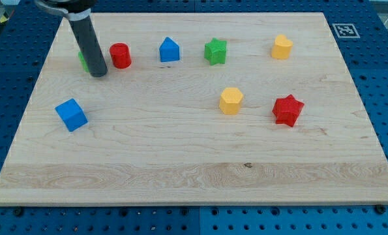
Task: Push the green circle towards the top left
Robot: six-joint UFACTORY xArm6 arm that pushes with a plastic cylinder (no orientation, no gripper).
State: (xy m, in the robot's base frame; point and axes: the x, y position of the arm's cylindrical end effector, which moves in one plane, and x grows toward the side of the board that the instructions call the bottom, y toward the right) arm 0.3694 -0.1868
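The green circle point(83, 60) is at the view's upper left, mostly hidden behind my dark rod; only a green sliver shows on the rod's left side. My tip point(98, 73) rests on the board just to the right and below that sliver, touching or nearly touching it. A red cylinder point(120, 55) stands just to the right of the rod.
A blue house-shaped block point(169, 49), a green star point(215, 51) and a yellow block point(282, 47) line the top. A blue cube point(71, 114) is at the left, a yellow hexagon point(231, 100) and a red star point(287, 109) at the right. The wooden board point(194, 176) has its left edge near the circle.
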